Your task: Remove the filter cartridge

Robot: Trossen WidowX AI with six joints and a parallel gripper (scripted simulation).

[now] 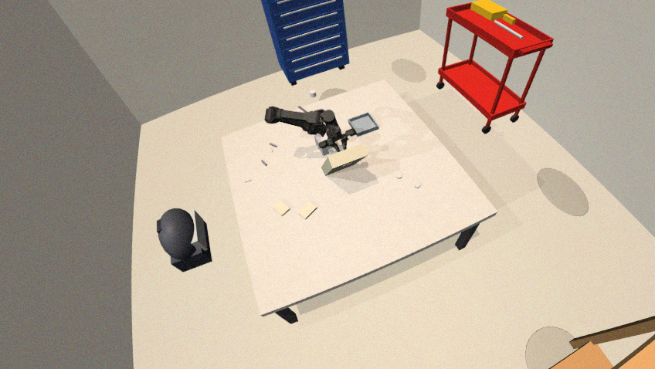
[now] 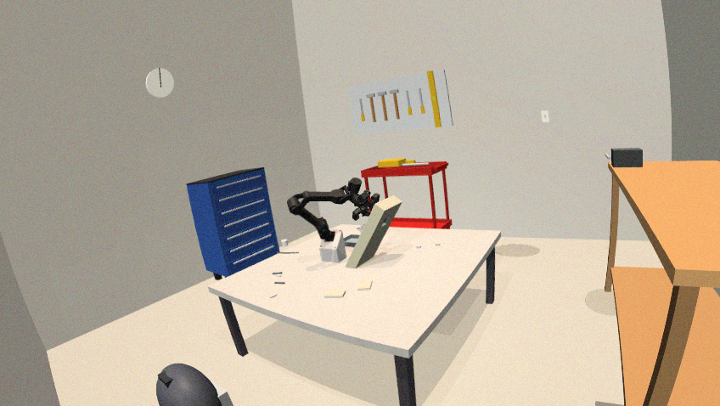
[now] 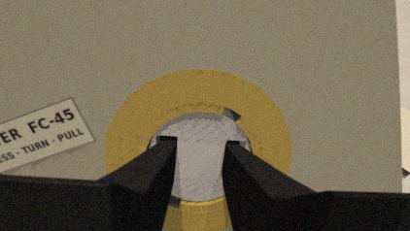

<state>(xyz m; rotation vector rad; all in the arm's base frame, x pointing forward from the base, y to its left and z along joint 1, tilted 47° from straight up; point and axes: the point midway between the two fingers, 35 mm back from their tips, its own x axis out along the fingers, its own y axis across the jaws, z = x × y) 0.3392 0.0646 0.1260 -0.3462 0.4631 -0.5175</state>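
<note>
On the left of our wrist view we see a pale paper label [image 3: 41,133] stuck on the flat grey-tan service panel [image 3: 301,58]. We can read part of it: "FC-45" and "TURN · PULL".

Next comes the wide yellow ring [image 3: 264,121] painted on the panel. In its middle sits the round grey filter cartridge [image 3: 200,146]. It is still in the panel, though a grey side seems to show under its face, so we think it may be a little way out.

Our black two-finger gripper [image 3: 200,150] is pinching the cartridge. One finger [image 3: 151,162] is in the slot on the left and the other on the right, and the grey middle part is squeezed between them.

Just right of the gripper, in the top view, the shallow grey square tray [image 1: 353,121] waits on the big cream table [image 1: 367,238], near the arm. The leaning panel stands just beside it.

What could go wrong? We think the fingers could slip out of the thin slots if we pull too fast. The cartridge could jam if we pull crooked. The leaning panel could tip if we tug hard. If our grip is weak, the cartridge may fall and roll away, missing the tray
</note>
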